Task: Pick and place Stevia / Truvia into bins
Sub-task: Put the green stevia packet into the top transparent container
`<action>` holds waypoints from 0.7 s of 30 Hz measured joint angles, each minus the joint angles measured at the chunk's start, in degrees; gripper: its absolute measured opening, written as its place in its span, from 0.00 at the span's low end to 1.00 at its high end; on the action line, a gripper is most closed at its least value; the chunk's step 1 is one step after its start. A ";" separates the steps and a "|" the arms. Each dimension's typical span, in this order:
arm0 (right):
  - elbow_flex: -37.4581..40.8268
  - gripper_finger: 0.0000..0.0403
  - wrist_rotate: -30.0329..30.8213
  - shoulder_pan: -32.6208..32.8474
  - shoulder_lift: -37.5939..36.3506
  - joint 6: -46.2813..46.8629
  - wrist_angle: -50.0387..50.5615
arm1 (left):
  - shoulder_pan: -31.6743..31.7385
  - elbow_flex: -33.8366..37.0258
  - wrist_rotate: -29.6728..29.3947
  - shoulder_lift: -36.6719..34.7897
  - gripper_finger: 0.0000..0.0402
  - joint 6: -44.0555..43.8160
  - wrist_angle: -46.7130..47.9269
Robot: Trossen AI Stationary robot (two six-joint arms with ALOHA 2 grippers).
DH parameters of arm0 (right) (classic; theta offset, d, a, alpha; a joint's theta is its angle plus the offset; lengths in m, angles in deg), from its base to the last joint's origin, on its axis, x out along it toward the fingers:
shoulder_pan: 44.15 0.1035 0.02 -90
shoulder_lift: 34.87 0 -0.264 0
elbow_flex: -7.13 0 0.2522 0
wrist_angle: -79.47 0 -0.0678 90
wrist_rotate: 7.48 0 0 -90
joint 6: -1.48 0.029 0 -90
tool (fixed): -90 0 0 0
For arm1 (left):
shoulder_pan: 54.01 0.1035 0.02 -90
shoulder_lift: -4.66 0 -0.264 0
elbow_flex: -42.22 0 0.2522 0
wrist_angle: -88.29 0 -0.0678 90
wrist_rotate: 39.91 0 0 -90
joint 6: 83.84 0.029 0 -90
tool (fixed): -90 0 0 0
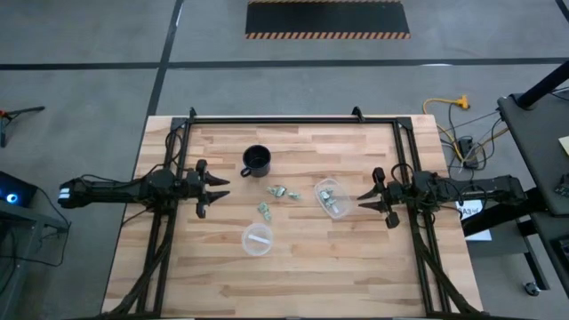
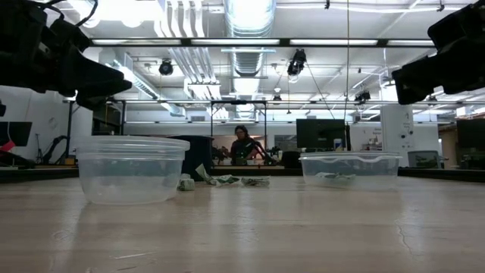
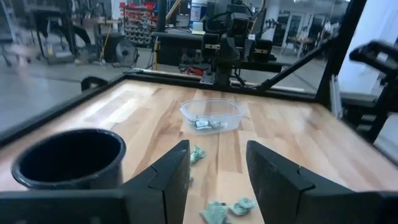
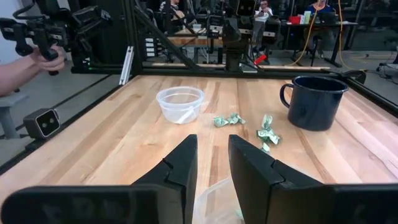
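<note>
Sachet (image 1: 259, 240) inside round bin (image 1: 257, 228) (high and right wrist views), low view blurs it.

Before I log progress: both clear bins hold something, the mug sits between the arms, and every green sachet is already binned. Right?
Not quite. Several Stevia sachets still lie loose on the table between the mug and the oblong bin, as the high view shows. The oblong bin holds a few; the round bin holds a white piece.
</note>
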 joint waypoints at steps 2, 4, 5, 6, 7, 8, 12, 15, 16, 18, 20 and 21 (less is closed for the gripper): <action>0.00 0.21 -0.01 0.00 -0.02 -0.02 0.00 | 0.00 0.01 -0.01 0.05 0.35 -3.97 0.00; 0.00 0.22 -0.02 0.00 -0.02 0.00 0.00 | 0.02 0.02 -0.02 0.42 0.35 -7.42 0.03; 0.00 0.22 -0.02 0.00 -0.02 -0.02 0.00 | 0.01 0.04 -0.04 0.61 0.35 -7.98 0.06; 0.00 0.22 -0.02 0.00 -0.02 -0.02 0.00 | 0.00 0.06 -0.02 0.93 0.35 -8.63 -0.04; 0.00 0.22 -0.02 0.00 -0.02 0.00 0.00 | 0.00 0.08 -0.04 1.32 0.35 -8.90 -0.07; 0.00 0.22 -0.02 0.00 -0.02 -0.02 0.00 | 0.01 0.11 -0.04 1.83 0.35 -8.93 -0.13; 0.00 0.21 -0.03 0.00 -0.02 -0.02 0.00 | 0.01 0.11 -0.05 4.85 0.35 -8.78 -4.84; 0.00 0.19 -0.04 0.00 -0.02 -0.02 0.00 | 0.00 0.13 -0.40 8.13 0.35 -5.90 -11.96; 0.00 0.19 -0.04 0.00 -0.02 -0.02 0.00 | 0.00 0.13 -0.73 9.41 0.35 -5.78 -14.63; 0.00 0.18 -0.04 0.00 -0.02 -0.01 0.00 | 0.00 0.13 -1.08 12.30 0.35 -5.64 -19.04; -0.02 0.18 -0.05 0.00 -0.02 -0.01 0.00 | 0.02 -0.05 -1.09 15.57 0.35 -5.15 -22.17; -0.01 0.17 -0.04 0.00 -0.02 -0.01 0.00 | 0.02 -0.21 -1.10 17.31 0.35 -4.28 -22.78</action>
